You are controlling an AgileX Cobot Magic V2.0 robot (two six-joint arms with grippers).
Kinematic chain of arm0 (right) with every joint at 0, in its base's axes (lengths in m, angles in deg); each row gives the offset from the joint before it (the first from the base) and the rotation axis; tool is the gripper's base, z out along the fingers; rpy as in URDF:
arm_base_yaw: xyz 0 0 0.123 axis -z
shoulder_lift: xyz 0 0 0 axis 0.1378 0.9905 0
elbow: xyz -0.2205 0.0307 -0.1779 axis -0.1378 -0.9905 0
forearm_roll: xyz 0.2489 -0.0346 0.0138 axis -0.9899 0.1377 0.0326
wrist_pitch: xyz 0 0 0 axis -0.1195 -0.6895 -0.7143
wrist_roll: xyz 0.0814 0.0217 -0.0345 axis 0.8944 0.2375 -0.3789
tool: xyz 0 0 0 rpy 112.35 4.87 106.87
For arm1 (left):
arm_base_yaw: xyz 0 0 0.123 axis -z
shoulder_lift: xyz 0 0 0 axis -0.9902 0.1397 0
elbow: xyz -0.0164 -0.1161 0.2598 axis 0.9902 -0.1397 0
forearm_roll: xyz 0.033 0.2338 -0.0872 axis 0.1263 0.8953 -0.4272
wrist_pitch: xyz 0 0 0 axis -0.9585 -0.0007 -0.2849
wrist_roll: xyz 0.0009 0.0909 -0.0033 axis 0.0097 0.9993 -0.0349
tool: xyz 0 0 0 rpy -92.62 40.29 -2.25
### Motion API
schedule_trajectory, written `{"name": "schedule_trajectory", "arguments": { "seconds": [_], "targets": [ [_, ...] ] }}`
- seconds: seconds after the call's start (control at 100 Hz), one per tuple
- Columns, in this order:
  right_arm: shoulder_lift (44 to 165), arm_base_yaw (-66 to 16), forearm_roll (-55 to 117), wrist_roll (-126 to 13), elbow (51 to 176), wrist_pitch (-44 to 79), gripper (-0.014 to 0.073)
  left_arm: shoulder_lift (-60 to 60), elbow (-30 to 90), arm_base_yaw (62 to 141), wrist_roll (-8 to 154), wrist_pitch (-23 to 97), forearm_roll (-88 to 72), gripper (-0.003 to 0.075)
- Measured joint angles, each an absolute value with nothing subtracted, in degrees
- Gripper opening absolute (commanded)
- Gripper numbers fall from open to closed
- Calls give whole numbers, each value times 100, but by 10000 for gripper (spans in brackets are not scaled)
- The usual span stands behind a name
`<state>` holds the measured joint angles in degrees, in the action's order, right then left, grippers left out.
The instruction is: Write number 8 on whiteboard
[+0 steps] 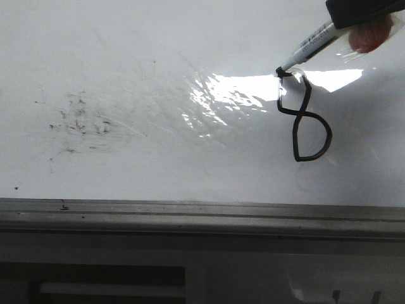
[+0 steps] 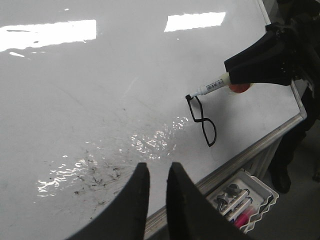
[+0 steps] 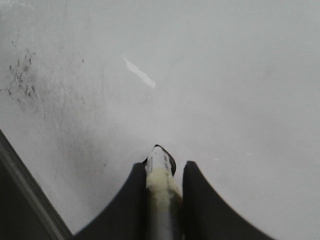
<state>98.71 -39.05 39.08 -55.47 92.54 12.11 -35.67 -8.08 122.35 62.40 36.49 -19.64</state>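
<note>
Your right tool is closed on the marker, its two dark fingers pressing the white barrel from either side; the marker slants down toward the whiteboard, and its black tip sits at the top of the number 8, touching the ink there as far as the glare lets you judge; the figure itself is a thin black line with a small squarish upper loop and a larger rounded lower loop, drawn on the right part of the whiteboard, near the grey rail along its front edge. Your left tool hovers over the same edge, well apart from the figure; its fingers stand narrow with a slim gap and nothing between them. Scattered black specks lie on the left part of the whiteboard; a white tray holding pens sits below the rail.
</note>
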Motion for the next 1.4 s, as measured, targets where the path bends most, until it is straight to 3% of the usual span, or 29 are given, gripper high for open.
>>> {"name": "schedule_trajectory", "arguments": {
  "seconds": [0.29,0.36,0.48,0.53,0.98,1.17,1.4],
  "targets": [
    [9274,-4100,4015,-5547,9226,775,-64,-3567,-808,12235,6240,3676,-1964,75],
    [8898,-4267,4015,-5547,9226,603,-64,-3555,-808,12235,6263,3811,-1951,137],
    [8499,-4533,4015,-5547,9226,261,-64,-3284,-656,12235,6717,4328,-1925,324],
    [8472,-4670,4023,-5560,9226,113,-64,-3082,-559,12247,6978,4480,-1937,353],
    [9299,-6503,4037,-5672,9226,394,-64,-976,557,13433,9061,4915,-2259,353],
    [9543,-6632,4037,-5684,9226,551,-64,-495,670,13978,9319,4638,-2287,353],
    [9545,-6644,4037,-5684,9226,599,-65,-230,694,14062,9542,4451,-2302,353]
  ]
}}
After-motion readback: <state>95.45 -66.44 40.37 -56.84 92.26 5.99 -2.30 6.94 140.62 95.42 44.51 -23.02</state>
